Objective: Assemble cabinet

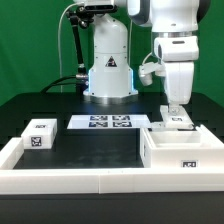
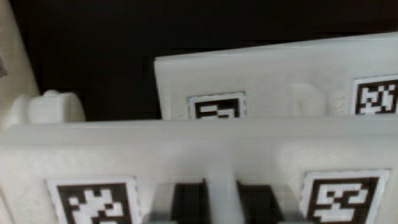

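Your arm (image 1: 170, 40) reaches down on the exterior view's right, and the hand (image 1: 175, 108) hangs upright over the far edge of the cabinet (image 1: 170, 158). The hand is closed on a white piece, and on the exterior view its fingertips merge with the white parts below them.

The cabinet sits on the black bench (image 1: 95, 150) at the exterior view's right, close to the front. It is an open-topped white box, far bigger than anything else white on the bench, and one tag (image 1: 190, 163) shows on its near wall. Right under the hand, at the cabinet's far edge, a white piece (image 1: 178, 121) carries a tag of its own. You cannot tell whether this piece is joined to the cabinet or only lies against it, but the hand grips it.

The marker board (image 1: 105, 122) lies flat near the middle of the bench, in front of the base (image 1: 108, 75) of the arm. A small tagged block (image 1: 40, 134) stands at the exterior view's left, well apart from the cabinet. A white rail (image 1: 70, 178) runs along the left and front edges of the bench.

Your wrist view is blurred. It shows white tagged surfaces close up against the dark bench, with four tags on them, one of them here (image 2: 217, 107). The fingers show there as dark shapes at the bottom centre, with a thin white piece between them.
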Motion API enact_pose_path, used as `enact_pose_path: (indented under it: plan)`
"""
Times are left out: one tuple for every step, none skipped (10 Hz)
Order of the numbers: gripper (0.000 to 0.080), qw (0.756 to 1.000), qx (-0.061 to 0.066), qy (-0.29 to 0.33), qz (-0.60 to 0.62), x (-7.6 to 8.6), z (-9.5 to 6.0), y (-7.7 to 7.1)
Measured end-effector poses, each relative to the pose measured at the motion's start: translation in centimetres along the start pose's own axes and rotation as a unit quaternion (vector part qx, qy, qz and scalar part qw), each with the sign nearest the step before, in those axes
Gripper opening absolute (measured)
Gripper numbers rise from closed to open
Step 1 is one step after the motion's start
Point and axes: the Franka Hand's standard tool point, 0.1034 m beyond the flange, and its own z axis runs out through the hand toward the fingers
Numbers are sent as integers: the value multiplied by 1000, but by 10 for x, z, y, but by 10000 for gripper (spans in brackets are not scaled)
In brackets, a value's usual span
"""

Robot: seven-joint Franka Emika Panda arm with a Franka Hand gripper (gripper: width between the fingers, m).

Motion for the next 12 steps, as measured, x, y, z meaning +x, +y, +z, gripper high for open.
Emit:
enact_pose_path:
  plan:
    - [71,1000,-1,1,0,1,-1,1]
    - [71,1000,-1,1,-1,3,-1,1]
    - [71,1000,-1,2,-2,4,0,1]
    - [71,1000,-1,3,-4,8,0,3]
    - [71,1000,-2,5,-6,11,0,5]
    - [71,1000,-3,6,-5,13,1,8]
    - [71,1000,-1,6,-3,13,2,8]
    - [71,1000,-1,6,-3,12,2,8]
    - [71,1000,0,6,-3,12,2,8]
    - [71,1000,0,6,-3,12,3,8]
    - [71,1000,0,6,-2,11,3,8]
    - [71,1000,-1,6,0,9,2,9]
